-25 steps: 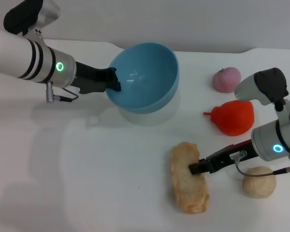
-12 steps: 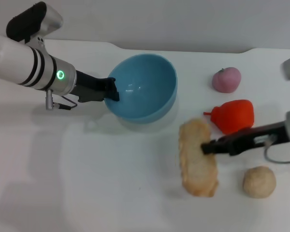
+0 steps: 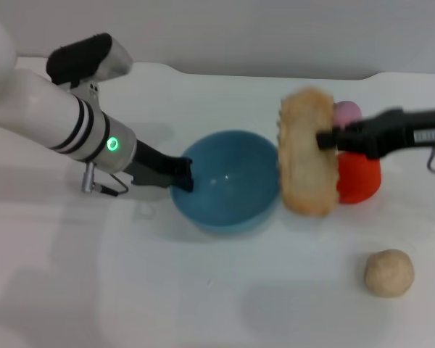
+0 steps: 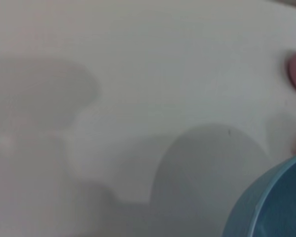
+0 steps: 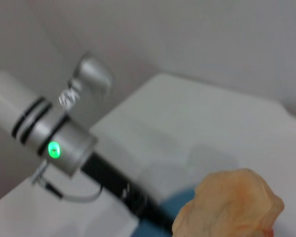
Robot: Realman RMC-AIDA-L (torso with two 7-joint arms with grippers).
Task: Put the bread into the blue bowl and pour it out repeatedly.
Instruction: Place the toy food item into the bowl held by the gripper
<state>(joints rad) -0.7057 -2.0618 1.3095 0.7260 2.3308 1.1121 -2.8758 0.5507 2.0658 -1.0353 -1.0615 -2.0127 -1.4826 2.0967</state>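
Note:
The blue bowl (image 3: 230, 181) sits mid-table, and my left gripper (image 3: 183, 175) is shut on its left rim. A slice of that bowl (image 4: 271, 202) shows in the left wrist view. The bread (image 3: 307, 151), a long golden-tan loaf, hangs in the air just right of the bowl's right rim, its length running front to back. My right gripper (image 3: 325, 138) is shut on its right side. In the right wrist view the bread (image 5: 229, 207) fills the lower part, with the left arm (image 5: 64, 143) beyond it.
Behind the loaf lie a red fruit-like object (image 3: 360, 177) and a pink one (image 3: 346, 112). A small round beige ball (image 3: 388, 272) rests at the front right. The white table's back edge (image 3: 203, 72) runs across the top.
The right gripper lifted the bread from the table and carried it up and back beside the bowl. The left gripper brought the bowl forward and to the right, now upright.

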